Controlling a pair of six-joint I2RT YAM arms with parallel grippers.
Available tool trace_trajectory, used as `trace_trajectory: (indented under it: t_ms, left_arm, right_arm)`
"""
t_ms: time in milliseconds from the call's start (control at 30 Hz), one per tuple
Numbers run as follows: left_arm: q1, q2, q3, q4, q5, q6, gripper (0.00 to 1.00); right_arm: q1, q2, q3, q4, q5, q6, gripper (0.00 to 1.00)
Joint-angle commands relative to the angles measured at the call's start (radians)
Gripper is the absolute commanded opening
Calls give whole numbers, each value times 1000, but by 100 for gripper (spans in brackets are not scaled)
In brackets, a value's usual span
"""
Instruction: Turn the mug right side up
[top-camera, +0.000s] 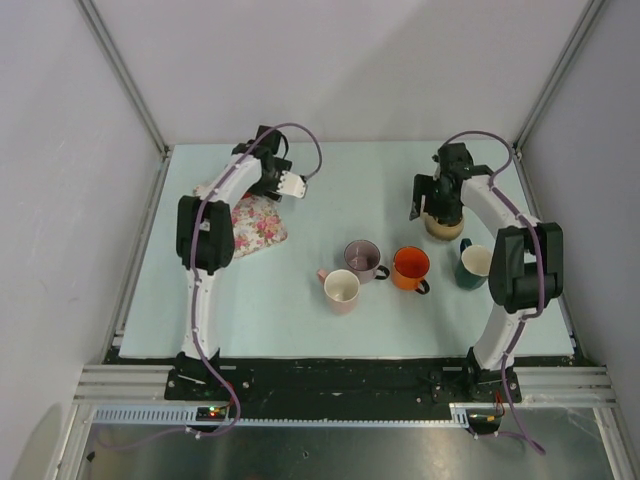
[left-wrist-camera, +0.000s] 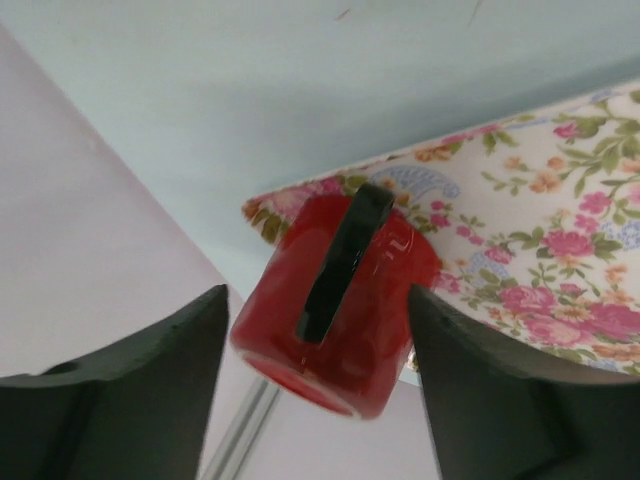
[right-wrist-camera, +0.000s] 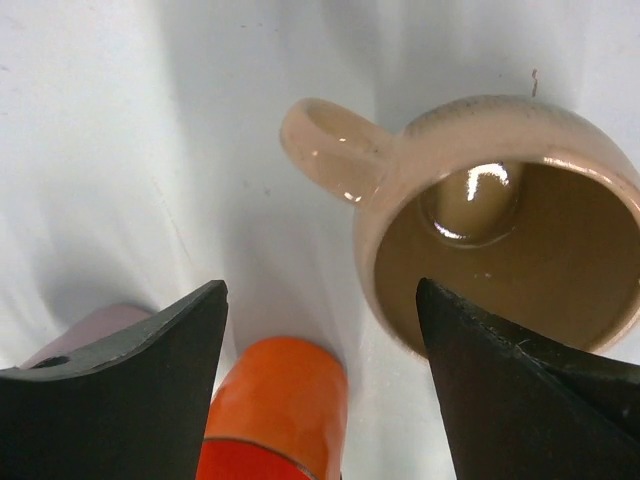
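Red mug (left-wrist-camera: 335, 300) tipped over at edge of flowered cloth (left-wrist-camera: 540, 250), handle toward camera, between wide-open left fingers (left-wrist-camera: 130, 390).
Risk: glossy side slips on closing, cloth drags, mug rolls onto tabletop (left-wrist-camera: 300, 90).
Right fingers (right-wrist-camera: 130, 390) wide, holding nothing, over upright beige mug (right-wrist-camera: 500, 230).

The cloth (top-camera: 262, 228) is lying on the far left part of the table (top-camera: 300, 320). The tipped mug (left-wrist-camera: 335, 300) is resting at the cloth's edge, apparently on its side with its handle facing upward. Four mugs are standing upright in a loose row to the right of the cloth. The leftmost mug (top-camera: 341, 288) is sitting nearest the arm bases, with the second mug (top-camera: 362, 259) just behind it. The third mug (top-camera: 410, 267) and the rightmost mug (top-camera: 474, 264) are following to the right. The rear mug (right-wrist-camera: 520, 250) is standing upright behind those two.
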Motion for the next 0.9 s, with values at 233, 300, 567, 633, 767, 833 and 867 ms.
trace_trajectory:
  t_ms: [233, 300, 567, 633, 767, 833, 867]
  left_arm:
    - [-2, 54, -3, -3, -78, 28, 40]
    - [-2, 52, -11, -4, -95, 22, 23]
    - [-4, -53, -37, -3, -83, -84, 0]
    - [-3, -86, -34, -3, -74, -151, 0]
    - [-4, -170, -19, -4, -36, -339, 0]
    - [-3, -225, -17, -4, -8, -447, 0]
    - [-3, -263, -23, -4, 6, -498, 0]
  right_arm:
    - [7, -158, -5, -21, -63, 19, 82]
    - [8, -175, -5, -21, -65, 22, 82]
    - [13, -247, 9, -44, -75, 20, 82]
    - [18, -270, 12, -46, -90, 23, 82]
    - [44, -321, 12, -35, -146, 36, 82]
    - [75, -348, 10, -16, -177, 36, 83]
    - [100, -361, 10, 1, -190, 33, 84]
